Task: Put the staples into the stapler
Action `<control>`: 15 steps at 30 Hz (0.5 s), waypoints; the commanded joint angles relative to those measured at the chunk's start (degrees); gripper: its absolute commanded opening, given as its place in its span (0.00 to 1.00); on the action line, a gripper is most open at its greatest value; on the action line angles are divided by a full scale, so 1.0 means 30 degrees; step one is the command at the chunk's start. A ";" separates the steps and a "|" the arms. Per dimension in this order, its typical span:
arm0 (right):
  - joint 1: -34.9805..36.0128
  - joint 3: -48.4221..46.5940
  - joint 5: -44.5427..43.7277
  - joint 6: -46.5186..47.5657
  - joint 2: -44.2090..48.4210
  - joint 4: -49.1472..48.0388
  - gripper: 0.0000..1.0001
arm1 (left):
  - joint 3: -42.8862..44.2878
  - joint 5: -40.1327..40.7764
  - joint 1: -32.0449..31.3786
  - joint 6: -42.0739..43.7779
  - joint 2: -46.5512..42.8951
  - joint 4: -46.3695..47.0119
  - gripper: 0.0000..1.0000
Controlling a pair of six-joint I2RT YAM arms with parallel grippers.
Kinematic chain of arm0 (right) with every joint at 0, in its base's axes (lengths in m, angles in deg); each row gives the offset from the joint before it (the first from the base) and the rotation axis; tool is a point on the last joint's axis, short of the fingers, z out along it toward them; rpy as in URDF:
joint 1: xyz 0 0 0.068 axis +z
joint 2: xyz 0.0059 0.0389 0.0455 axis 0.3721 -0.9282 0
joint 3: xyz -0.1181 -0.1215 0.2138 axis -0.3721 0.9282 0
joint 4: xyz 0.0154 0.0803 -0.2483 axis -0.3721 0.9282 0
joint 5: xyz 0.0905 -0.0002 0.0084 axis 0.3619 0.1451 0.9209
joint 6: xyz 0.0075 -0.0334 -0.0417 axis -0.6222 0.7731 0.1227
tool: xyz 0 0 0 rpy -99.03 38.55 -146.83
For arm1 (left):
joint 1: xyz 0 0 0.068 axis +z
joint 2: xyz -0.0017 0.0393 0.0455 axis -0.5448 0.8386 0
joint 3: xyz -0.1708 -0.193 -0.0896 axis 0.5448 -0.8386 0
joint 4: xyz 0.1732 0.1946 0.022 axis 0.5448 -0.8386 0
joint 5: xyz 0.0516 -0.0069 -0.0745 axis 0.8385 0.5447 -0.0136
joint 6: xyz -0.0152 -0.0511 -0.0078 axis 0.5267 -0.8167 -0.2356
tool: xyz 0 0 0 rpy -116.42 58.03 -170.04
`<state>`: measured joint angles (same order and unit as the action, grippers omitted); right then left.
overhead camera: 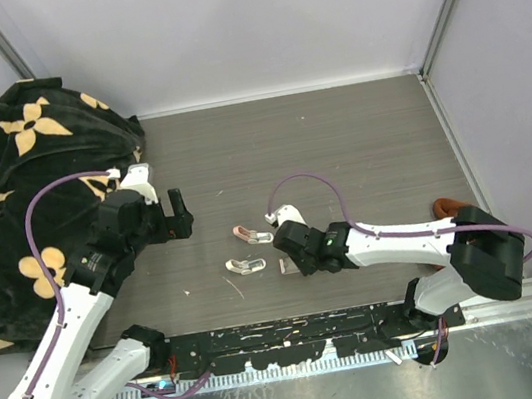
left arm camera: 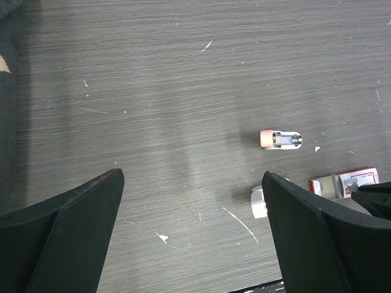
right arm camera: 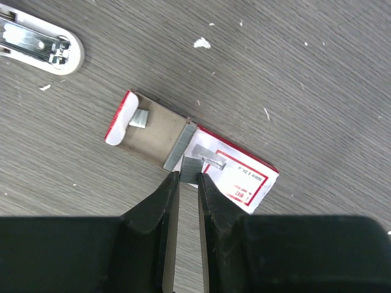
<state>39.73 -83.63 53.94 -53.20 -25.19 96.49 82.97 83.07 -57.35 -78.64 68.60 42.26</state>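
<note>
1. The staple box (right arm camera: 235,177) lies flat on the tabletop (overhead camera: 339,147), just in front of the right arm. Its tan tray (right arm camera: 149,134) is slid partway out of the red-and-white sleeve.
2. In the right wrist view the box's long axis runs on a diagonal — sleeve at lower right, tray end pointing to the upper left. That end points toward a white stapler (right arm camera: 43,46) lying nearby with its metal channel bared.
3. A staple strip (right arm camera: 181,146) stands at the mouth of the sleeve, its length running across the box's axis rather than along it. A short fragment (right arm camera: 140,118) lies loose in the tray.
4. The right end effector (right arm camera: 188,177) is closed to a narrow slit, with its tips pinching a separate short piece of staples. The hold looks to be on one end only.
5. The left end effector (left arm camera: 192,177) hangs wide open above the tabletop with nothing in it, well apart from the box.
6. A short piece held by one end may pivot, slip out or snap where the staples are joined.
7. Nothing pins the light box down, so lifting the strip could drag it along.
8. The strip does not look lined up with the stapler's channel — brought over unturned, it would likely catch on the rim or drop beside it.
</note>
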 commanded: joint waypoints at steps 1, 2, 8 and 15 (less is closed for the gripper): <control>-0.0487 0.0168 -0.0028 0.0175 0.0172 -0.0399 0.17 | 0.0038 0.0065 0.0085 0.0169 -0.0012 0.0366 0.98; -0.0640 0.0228 -0.0019 0.0174 0.0218 -0.0400 0.17 | 0.0041 0.0076 0.0085 0.0171 0.0032 0.0366 0.98; -0.1070 0.0672 0.0455 0.0512 0.0309 -0.0758 0.18 | 0.0045 0.0064 0.0085 0.0156 0.0020 0.0362 0.98; -0.1235 0.0784 0.0426 0.0651 -0.0214 -0.0970 0.22 | 0.0042 0.0054 0.0085 0.0198 0.0047 0.0365 0.98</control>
<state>36.22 -81.34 55.21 -51.93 -25.52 95.57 82.91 83.07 -57.35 -78.64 68.84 42.26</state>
